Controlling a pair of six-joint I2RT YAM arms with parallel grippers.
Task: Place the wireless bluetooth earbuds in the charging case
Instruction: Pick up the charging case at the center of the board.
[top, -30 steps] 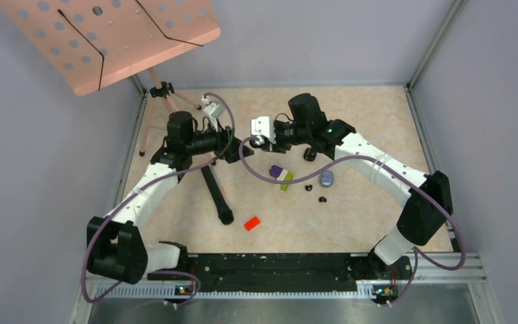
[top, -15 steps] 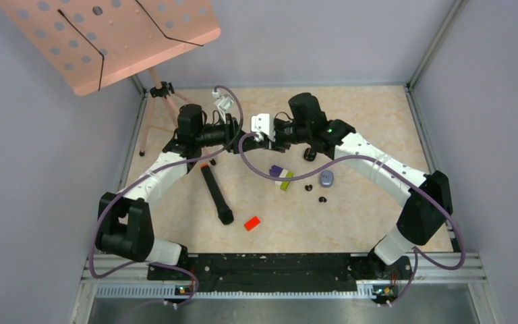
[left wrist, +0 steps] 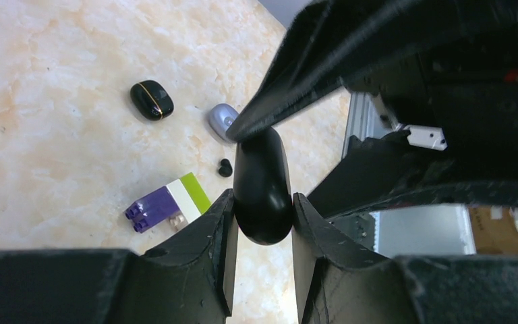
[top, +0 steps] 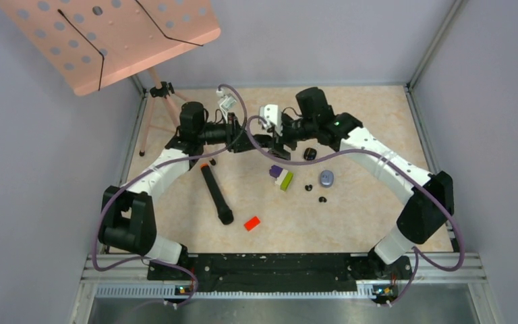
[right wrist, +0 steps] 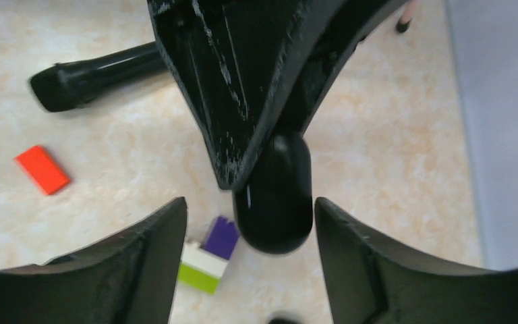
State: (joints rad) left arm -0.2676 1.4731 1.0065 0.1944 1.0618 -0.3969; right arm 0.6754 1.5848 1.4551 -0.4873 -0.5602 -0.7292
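Note:
My left gripper (left wrist: 262,202) is shut on one end of a glossy black charging case (left wrist: 263,182), held above the table. From the opposite side my right gripper (right wrist: 249,212) stands open around the case's (right wrist: 273,202) other end, with gaps on both sides. The two grippers meet at the back centre, the left gripper (top: 246,142) facing the right gripper (top: 270,138). Below lie a second black case (top: 310,154), a pale purple case (top: 326,178) and two tiny black earbuds (top: 308,187) (top: 322,199). One earbud (left wrist: 225,167) shows in the left wrist view.
A purple, white and green block (top: 281,175) lies under the grippers. A black cylinder (top: 216,196) and a red block (top: 251,223) lie nearer the front. A pink music stand (top: 108,40) on a tripod stands at the back left. Grey walls enclose the table.
The left arm has swung right to meet the right gripper and shut on the black case. The right gripper has opened and let go of it.

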